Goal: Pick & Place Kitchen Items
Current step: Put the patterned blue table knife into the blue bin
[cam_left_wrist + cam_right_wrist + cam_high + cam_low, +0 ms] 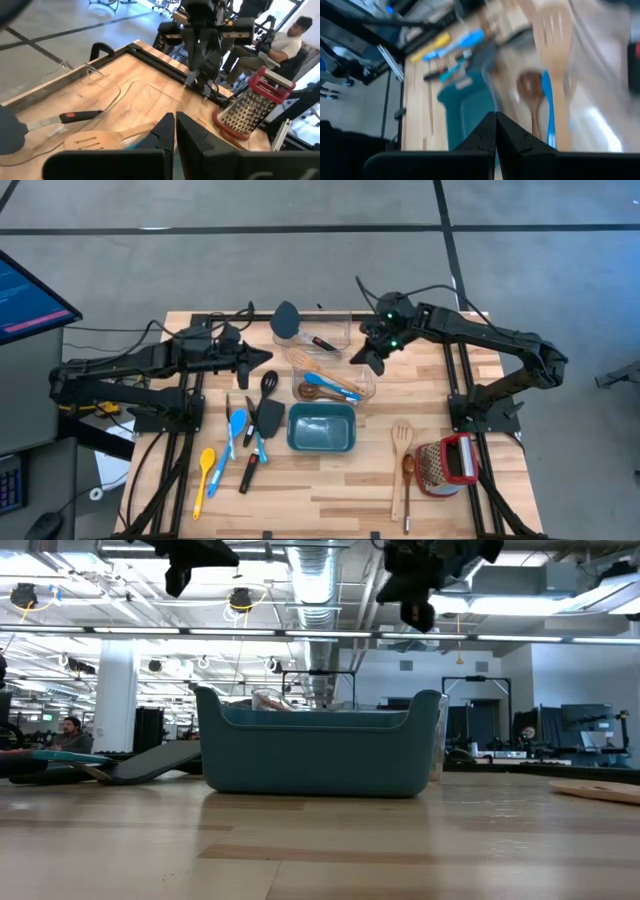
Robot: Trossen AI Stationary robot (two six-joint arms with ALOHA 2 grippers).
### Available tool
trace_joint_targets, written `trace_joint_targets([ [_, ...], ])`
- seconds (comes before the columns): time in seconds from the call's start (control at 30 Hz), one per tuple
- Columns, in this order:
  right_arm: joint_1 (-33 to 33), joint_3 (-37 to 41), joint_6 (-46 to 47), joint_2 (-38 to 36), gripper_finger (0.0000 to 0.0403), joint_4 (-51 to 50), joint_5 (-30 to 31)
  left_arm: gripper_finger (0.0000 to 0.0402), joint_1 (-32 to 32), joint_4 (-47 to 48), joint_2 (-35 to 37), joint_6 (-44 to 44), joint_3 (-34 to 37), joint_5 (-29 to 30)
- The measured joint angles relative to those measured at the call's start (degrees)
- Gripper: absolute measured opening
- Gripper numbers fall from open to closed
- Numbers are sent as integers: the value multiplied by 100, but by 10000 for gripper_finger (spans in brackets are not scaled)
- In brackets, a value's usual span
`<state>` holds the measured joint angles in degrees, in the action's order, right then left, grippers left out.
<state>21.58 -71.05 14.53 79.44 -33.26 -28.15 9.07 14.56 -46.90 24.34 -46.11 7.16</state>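
Presently both grippers, left gripper (262, 358) and right gripper (362, 358), hover closed and empty above the table. Loose utensils (240, 442) lie left of the teal bin (322, 428); the next pick requires opening and descending.

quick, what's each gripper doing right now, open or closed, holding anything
Left gripper: closed, empty, above the table's left side.
Right gripper: closed, empty, above the clear containers.

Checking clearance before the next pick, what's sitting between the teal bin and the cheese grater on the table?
In the high view, a pale slotted wooden spatula and a brown wooden spoon lie between the teal bin and the grater.
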Motion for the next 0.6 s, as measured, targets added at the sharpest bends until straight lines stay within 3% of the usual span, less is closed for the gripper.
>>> trace_joint_targets([
  [0.2, -17, 0, -102, -2, 0, 1017, -4, 3, 1, -401, -1, 177, 0, 13],
  [0.37, -17, -1, -713, -140, 0, 1289, -39, 2, -127, -150, 63, 637, 0, 54],
  [0.6, 134, -2, -1599, -566, 0, 945, -51, 1, -874, 435, 171, 1680, -257, 1345],
])
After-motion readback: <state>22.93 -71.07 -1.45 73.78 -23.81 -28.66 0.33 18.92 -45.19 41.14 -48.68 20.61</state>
